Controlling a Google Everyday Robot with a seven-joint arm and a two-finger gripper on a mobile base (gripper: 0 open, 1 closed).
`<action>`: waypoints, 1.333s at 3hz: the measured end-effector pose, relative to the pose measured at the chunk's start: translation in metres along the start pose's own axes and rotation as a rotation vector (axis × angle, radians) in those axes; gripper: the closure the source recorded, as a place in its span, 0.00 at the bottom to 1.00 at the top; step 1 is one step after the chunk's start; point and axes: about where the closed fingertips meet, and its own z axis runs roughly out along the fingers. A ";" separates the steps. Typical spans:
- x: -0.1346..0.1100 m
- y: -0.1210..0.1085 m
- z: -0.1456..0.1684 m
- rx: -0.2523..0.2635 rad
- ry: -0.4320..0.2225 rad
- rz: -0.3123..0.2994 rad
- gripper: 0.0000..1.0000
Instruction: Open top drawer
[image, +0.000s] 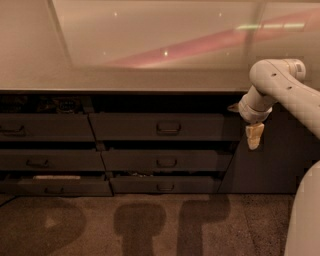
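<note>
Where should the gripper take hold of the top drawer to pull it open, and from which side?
Grip the loop handle centred on the top drawer, coming straight in from the front: it is the only part standing off the flat panel. The gripper hangs pointing down, right of the drawer, so it likely must shift left and turn.
</note>
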 end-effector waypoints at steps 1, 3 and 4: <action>0.001 0.002 0.001 0.010 -0.066 -0.008 0.00; -0.002 0.010 0.009 0.012 -0.014 -0.008 0.00; -0.001 0.020 -0.003 0.101 0.093 -0.048 0.00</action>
